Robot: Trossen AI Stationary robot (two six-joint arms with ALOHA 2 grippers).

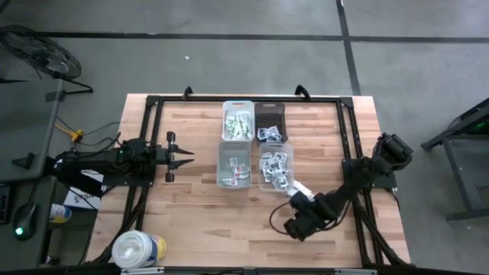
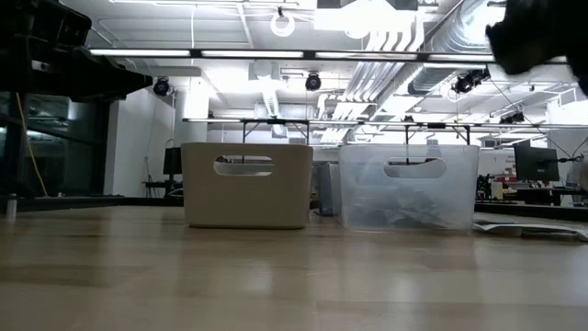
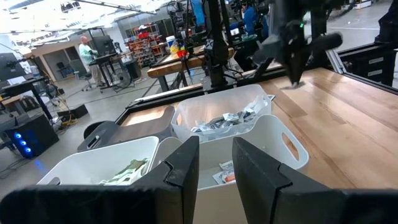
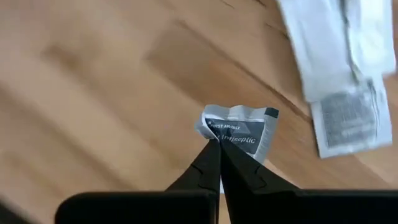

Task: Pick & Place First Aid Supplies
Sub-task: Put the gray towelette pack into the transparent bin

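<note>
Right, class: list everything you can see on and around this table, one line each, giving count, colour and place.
Bins: four, two white, one dark, one clear, clustered mid-table.
Packets: many, white or greenish, inside the bins.
Strip of packets: one, white, lying on the wood.
Antiseptic packet: one, white and dark, pinched above the table.
Tub: one, white, yellow-blue label, near left corner.
Table: one, light wood.
Left tool: dark, empty, left of the bins.
Right tool: dark, shut on the antiseptic packet.
</note>
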